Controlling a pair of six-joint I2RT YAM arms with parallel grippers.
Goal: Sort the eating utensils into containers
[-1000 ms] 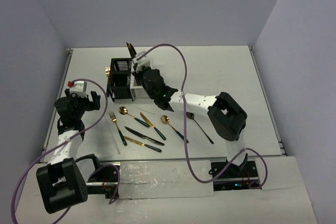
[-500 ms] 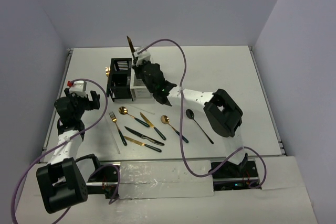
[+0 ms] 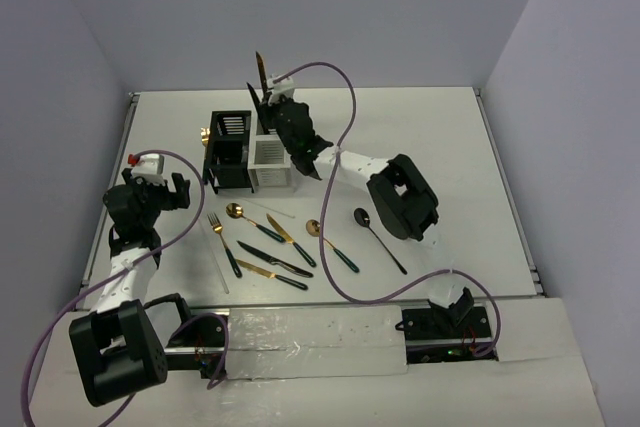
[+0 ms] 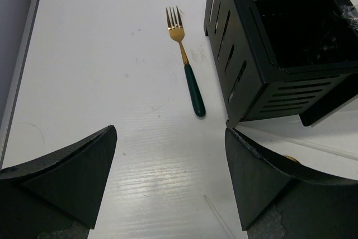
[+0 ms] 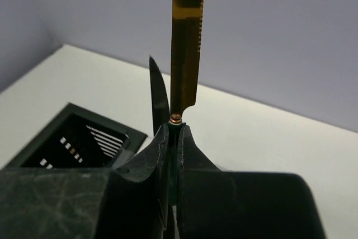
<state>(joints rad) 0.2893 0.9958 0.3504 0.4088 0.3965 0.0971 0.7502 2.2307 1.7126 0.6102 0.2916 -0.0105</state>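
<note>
My right gripper (image 3: 268, 105) is shut on the dark handle of a gold-bladed knife (image 3: 260, 72) and holds it blade up over the back of the white caddy (image 3: 270, 155), beside the black caddy (image 3: 228, 152). In the right wrist view the gold blade (image 5: 186, 37) rises from the shut gripper (image 5: 175, 130), with a black blade (image 5: 159, 99) behind it. My left gripper (image 3: 150, 192) is open and empty, left of the caddies. Several forks, spoons and knives (image 3: 275, 242) lie in front of the caddies. A gold fork (image 4: 184, 60) lies left of the black caddy (image 4: 279, 54).
A black spoon (image 3: 380, 240) lies right of the group, near the right arm. A thin clear stick (image 3: 222, 265) lies by the gold fork (image 3: 224, 242). The table's left rail (image 3: 118, 162) runs close to the left arm.
My right gripper has carried the gold knife back and slightly to the right, from in front of the white caddy to over it. The knife now stands more upright. The left arm is still.
</note>
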